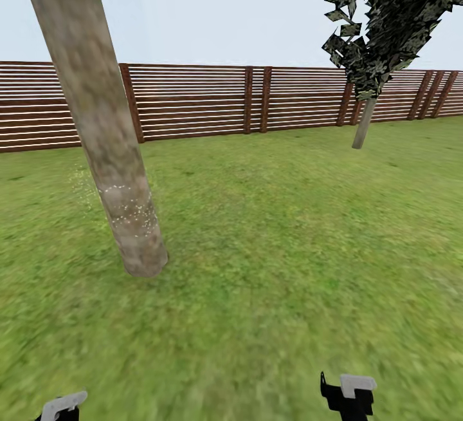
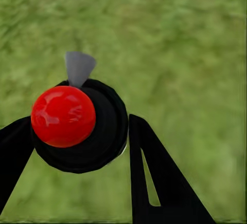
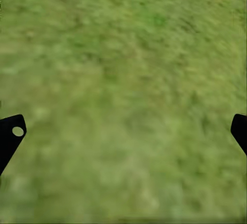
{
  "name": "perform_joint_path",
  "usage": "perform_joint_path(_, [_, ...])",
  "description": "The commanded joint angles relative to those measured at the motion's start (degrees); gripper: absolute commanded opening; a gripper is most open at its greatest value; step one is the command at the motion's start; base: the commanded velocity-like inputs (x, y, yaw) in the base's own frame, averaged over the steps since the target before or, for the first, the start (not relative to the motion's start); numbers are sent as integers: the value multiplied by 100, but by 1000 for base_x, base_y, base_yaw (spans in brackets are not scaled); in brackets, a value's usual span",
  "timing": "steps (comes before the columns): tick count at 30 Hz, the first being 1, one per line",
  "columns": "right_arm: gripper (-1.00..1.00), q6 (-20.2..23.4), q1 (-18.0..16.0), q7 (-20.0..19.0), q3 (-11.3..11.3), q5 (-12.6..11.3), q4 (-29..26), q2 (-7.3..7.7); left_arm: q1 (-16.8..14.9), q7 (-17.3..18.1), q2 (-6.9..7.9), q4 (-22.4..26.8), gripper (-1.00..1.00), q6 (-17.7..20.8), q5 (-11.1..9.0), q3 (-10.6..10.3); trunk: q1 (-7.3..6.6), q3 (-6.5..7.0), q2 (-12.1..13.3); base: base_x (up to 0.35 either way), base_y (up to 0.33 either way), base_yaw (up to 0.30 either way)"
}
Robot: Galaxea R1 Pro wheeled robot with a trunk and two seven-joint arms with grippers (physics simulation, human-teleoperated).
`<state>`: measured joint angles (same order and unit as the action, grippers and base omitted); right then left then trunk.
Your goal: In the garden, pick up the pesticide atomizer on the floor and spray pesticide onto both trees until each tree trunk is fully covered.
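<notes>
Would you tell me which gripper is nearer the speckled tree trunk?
Left. The left gripper sits low, on the tree trunk's side; the right gripper is farther across the lawn.

I read the near tree trunk [image 1: 103, 131] as matt, mottled grey-tan bark with pale speckles low down. Fence [image 1: 193, 102]: brown wooden slats, dull finish. Lawn [image 1: 289, 247]: rough, matt grass. In my left wrist view the atomizer [image 2: 63, 116] has a glossy red cap, plastic-looking, on a matt black collar.
</notes>
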<state>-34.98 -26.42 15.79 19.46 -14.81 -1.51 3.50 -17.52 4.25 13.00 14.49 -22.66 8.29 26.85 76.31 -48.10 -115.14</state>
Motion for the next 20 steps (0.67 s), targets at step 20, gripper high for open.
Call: perform_joint_path(20, [100,35,506,12,49,-31,1,-144,-6,31,1,-70,-100,-45,42,48,-1,-5,-2,0,0,0])
